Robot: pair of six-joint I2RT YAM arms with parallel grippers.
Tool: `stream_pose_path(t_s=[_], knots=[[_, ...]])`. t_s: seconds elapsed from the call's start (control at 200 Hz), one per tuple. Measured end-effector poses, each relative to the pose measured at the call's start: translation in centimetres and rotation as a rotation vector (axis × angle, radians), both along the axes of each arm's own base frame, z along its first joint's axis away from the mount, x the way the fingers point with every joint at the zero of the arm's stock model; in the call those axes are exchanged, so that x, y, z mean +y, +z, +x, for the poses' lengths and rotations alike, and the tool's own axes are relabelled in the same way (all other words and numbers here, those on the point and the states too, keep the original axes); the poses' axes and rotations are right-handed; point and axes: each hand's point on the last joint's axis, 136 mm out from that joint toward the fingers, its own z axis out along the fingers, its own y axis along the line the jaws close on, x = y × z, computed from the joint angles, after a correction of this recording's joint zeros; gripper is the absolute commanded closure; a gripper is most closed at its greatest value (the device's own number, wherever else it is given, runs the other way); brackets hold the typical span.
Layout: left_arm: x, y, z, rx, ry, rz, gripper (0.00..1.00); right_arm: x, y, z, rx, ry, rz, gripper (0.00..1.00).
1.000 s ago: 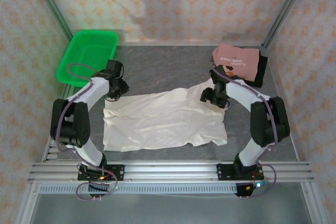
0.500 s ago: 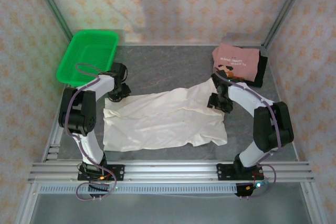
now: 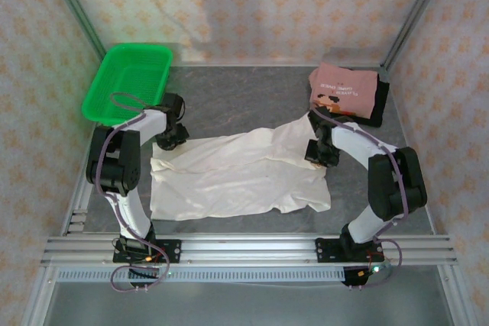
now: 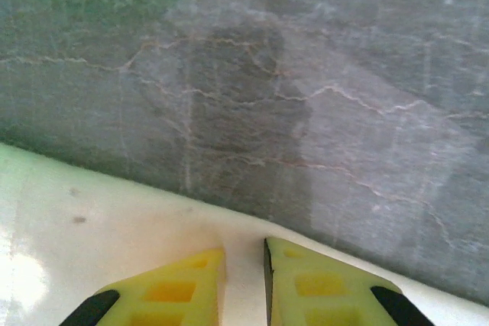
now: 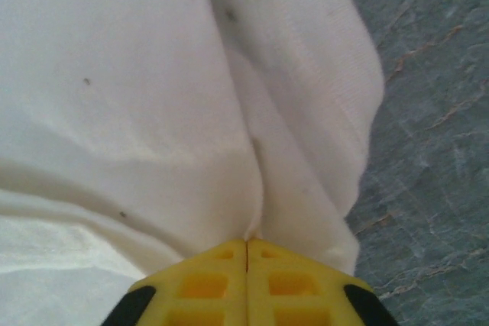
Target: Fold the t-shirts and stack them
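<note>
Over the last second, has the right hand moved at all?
Yes. The right hand has slid slightly toward the near edge, away from the pink shirt, and is shut on the white shirt.

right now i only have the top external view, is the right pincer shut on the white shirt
Observer: Yes. In the right wrist view the right pincer is shut, and a crease of the cream-white t-shirt runs into its closed tips.
Operator: and the left one
Observer: In the left wrist view the left pincer is open by a narrow gap, with white cloth showing through it.
Operator: where on the shirt is it
Observer: Close to the shirt's edge; the bare grey table starts just past the tips.
</note>
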Motion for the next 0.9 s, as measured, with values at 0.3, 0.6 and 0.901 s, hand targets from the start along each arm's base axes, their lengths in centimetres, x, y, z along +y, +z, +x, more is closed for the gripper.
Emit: stream_pose_path(t_s=[0.3, 0.6, 0.901], knots=[[0.6, -0.1, 0.0, 0.007, -0.010, 0.022, 0.80, -3.5, 0.8, -0.1, -0.034, -0.081, -0.045, 1.00], [1.2, -0.2, -0.1, 0.011, 0.005, 0.022, 0.80, -4.9, 1.0, -0.7, -0.042, -0.113, -0.073, 1.00], [1.3, -0.2, -0.1, 0.011, 0.000, 0.023, 0.79, -5.5, -0.4, -2.0, 0.004, -0.137, -0.084, 0.59]])
